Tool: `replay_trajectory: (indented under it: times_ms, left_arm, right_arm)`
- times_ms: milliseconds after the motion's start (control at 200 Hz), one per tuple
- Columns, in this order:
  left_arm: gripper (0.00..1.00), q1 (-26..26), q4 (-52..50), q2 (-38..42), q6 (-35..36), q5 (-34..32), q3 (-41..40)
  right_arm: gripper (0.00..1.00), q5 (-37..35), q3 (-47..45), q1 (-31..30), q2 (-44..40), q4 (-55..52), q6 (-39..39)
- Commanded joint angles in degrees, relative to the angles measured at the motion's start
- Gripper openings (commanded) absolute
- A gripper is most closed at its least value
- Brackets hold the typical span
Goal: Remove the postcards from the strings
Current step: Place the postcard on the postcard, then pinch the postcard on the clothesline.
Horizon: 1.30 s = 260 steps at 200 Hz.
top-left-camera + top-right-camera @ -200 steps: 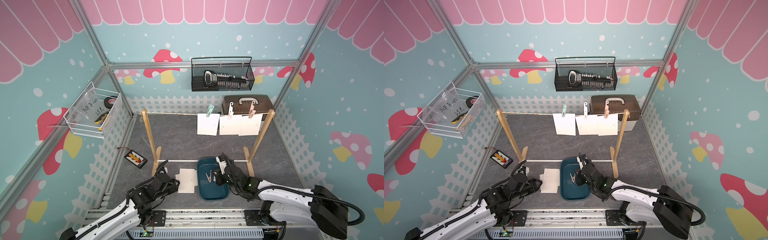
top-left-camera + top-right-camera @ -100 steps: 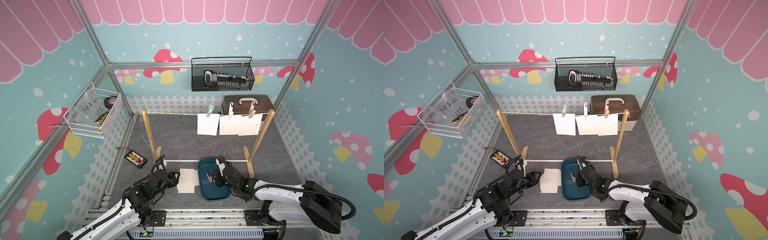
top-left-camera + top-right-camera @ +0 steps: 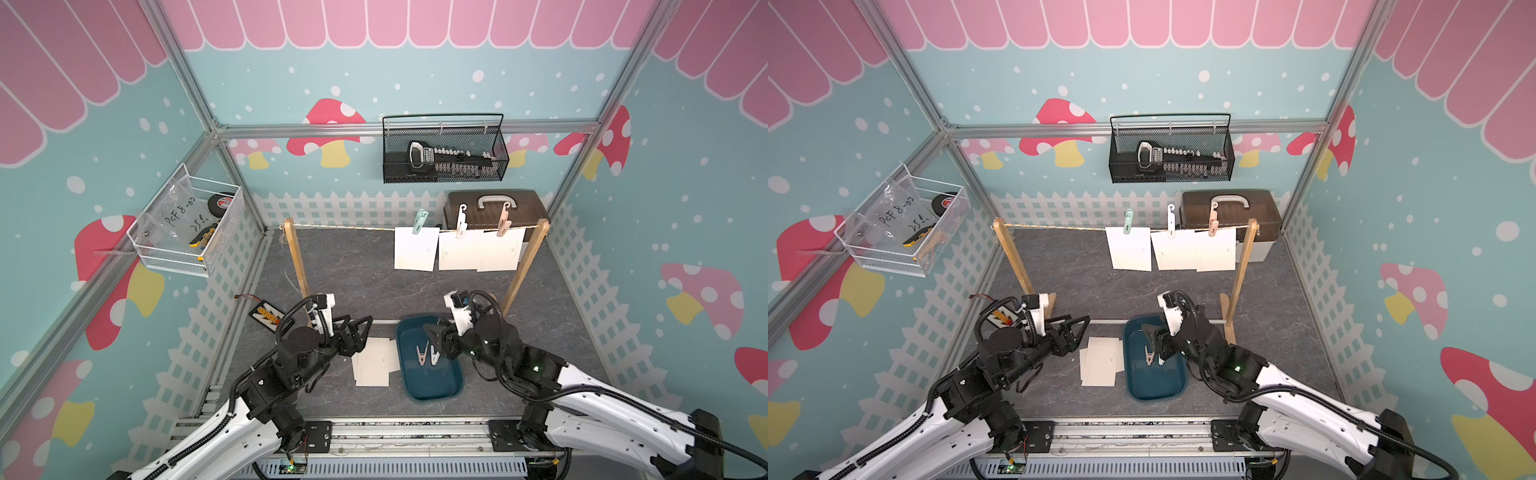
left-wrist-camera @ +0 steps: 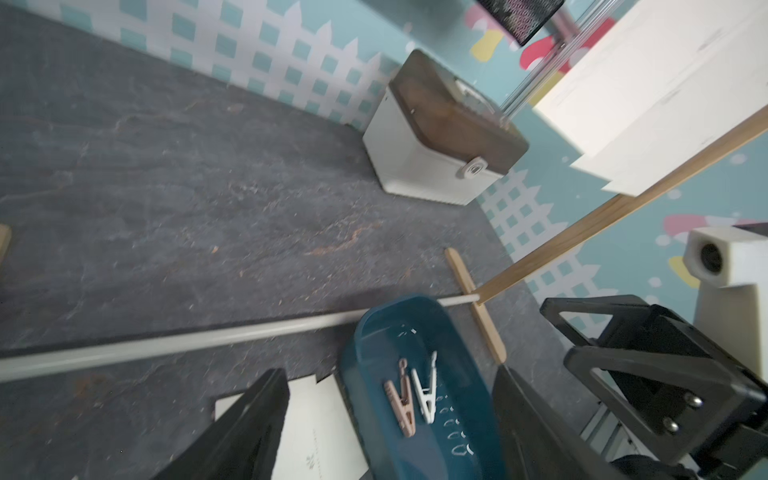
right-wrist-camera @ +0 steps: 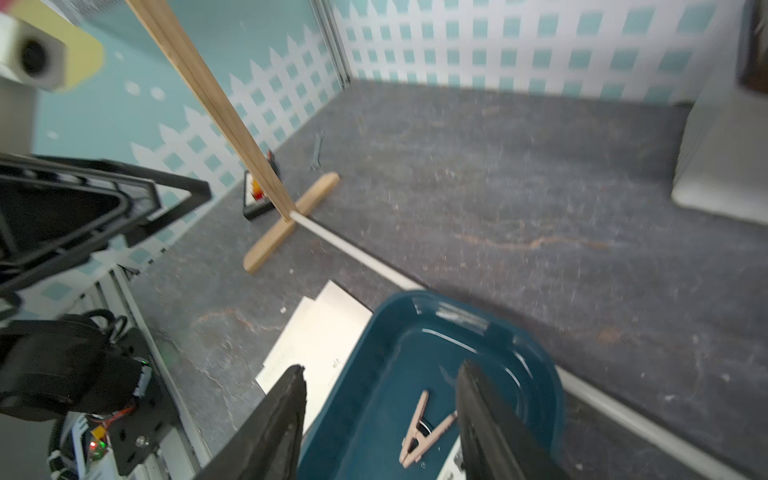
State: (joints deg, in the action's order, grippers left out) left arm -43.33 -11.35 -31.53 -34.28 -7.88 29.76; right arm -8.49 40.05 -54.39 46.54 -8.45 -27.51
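Left gripper spread, empty, just beside two loose postcards lying flat against tray. Right gripper spread over tray's clothespins. Three hanging postcards crowd strings at right end, well apart from both grippers. Open floor under left span.

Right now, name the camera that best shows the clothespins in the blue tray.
Left wrist: both clothespins lie close and unobstructed in the tray. The right wrist shows only the pink one clearly. Both top views show them small.
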Motion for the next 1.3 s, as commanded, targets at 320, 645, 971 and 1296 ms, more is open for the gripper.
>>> replay_trajectory:
  times_ms: [320, 645, 971, 1296]
  left_arm:
    - [0.89, -0.18, 26.53, -11.32, 11.63, 5.70, 2.78]
    - [0.90, 2.90, 41.75, -21.99, 14.74, 12.62, 6.66]
    - [0.91, 9.16, 55.61, -27.65, 11.12, 18.98, 5.27]
    - [0.91, 12.66, 60.19, -34.60, 8.05, 27.15, 7.83]
  right_arm:
    - [0.65, -9.16, 27.49, 1.47, 0.45, -20.60, 20.26]
    - [0.68, 8.32, 45.69, 9.64, 10.58, -25.42, 25.90]
    - [0.68, 13.65, 58.64, 10.88, 18.55, -27.67, 28.12]
    - [0.68, 16.73, 62.61, 11.09, 21.64, -29.09, 24.23]
